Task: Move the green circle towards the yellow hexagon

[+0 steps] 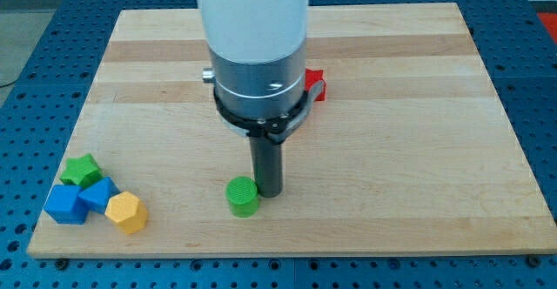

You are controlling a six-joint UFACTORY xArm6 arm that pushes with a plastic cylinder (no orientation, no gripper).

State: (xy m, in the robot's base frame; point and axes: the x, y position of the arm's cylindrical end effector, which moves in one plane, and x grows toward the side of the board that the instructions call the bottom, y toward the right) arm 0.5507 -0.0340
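Observation:
The green circle [243, 196] lies near the view's bottom, a little left of centre. My tip [267, 191] stands right beside it, on its right side, touching or nearly touching it. The yellow hexagon [125, 211] sits at the view's lower left, well to the left of the green circle.
A green star [82, 170] and two blue blocks [66, 204] [97, 194] cluster next to the yellow hexagon at the lower left. A red block [315, 84] is partly hidden behind the arm body near the centre. The wooden board [418, 150] ends close below the blocks.

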